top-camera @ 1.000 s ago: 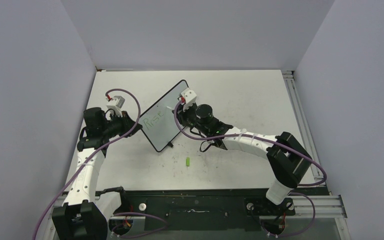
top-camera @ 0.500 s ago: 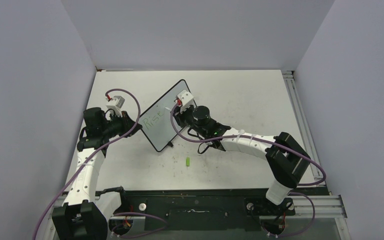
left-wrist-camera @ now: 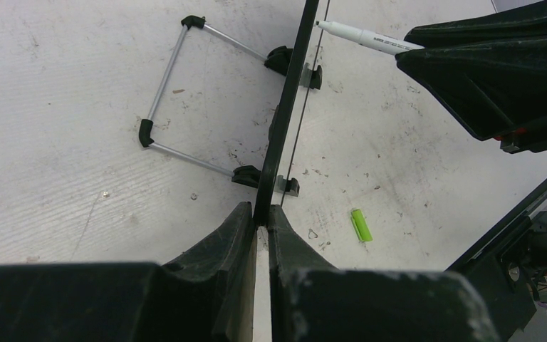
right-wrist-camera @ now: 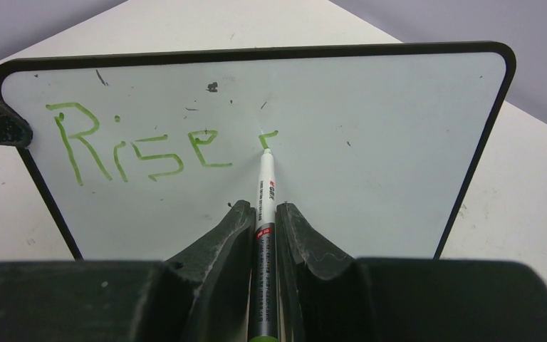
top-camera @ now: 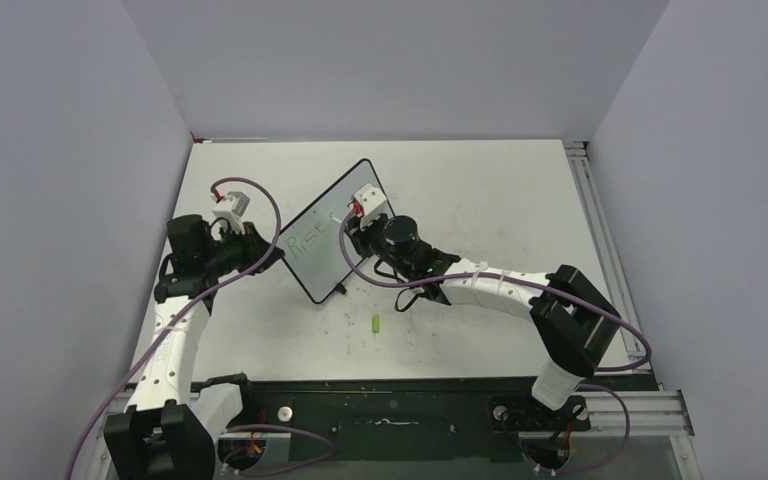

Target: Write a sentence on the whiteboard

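Right end effector point(right-wrist-camera: 263, 212) grasps the marker point(right-wrist-camera: 265, 178), tip touching the whiteboard point(right-wrist-camera: 384, 142) just right of the sentence point(right-wrist-camera: 135, 153); left end effector point(left-wrist-camera: 262, 221) clamps the board's left edge

Whiteboard point(right-wrist-camera: 384, 164): small, rectangular, white face, thin black frame, rounded corners; stood on its long edge on the tabletop point(top-camera: 480, 190), propped by a wire stand point(left-wrist-camera: 178, 92) with black feet behind it; lay diagonally in the overhead view, left of table centre, near end lower left, far end upper right; face carried a few small dark specks. Sentence point(right-wrist-camera: 142, 151): thin green marker lettering, one line; read "Rise" on the left half; a short hooked stroke sat just right of the final e; right half plain white.
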Tool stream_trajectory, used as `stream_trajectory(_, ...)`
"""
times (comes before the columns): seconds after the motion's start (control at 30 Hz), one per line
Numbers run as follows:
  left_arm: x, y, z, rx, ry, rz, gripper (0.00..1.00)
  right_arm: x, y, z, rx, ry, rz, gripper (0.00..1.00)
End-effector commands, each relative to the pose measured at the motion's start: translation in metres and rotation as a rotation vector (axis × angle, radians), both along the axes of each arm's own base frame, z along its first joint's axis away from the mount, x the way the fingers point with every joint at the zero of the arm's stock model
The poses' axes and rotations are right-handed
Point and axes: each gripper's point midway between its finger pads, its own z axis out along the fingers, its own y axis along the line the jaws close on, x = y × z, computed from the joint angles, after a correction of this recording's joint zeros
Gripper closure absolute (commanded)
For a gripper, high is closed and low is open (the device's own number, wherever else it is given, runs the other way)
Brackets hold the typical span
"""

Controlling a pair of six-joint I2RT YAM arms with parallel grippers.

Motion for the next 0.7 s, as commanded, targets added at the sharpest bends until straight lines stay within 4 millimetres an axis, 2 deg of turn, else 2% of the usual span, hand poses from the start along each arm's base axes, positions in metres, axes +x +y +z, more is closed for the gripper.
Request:
stream_trajectory(0.0,0.008,0.000,0.028,0.007,-0.088,-0.008,1.00,-0.002,-0.004,0.003,0.004,-0.013,-0.017,0.95)
stream_trajectory(0.2,0.008,0.000,0.027,0.007,-0.087,-0.009,1.00,0.002,-0.006,0.004,0.008,-0.019,-0.037,0.95)
stream_trajectory(0.67,0.008,0.001,0.027,0.007,-0.087,-0.007,1.00,0.008,-0.001,0.034,0.060,-0.075,-0.043,0.95)
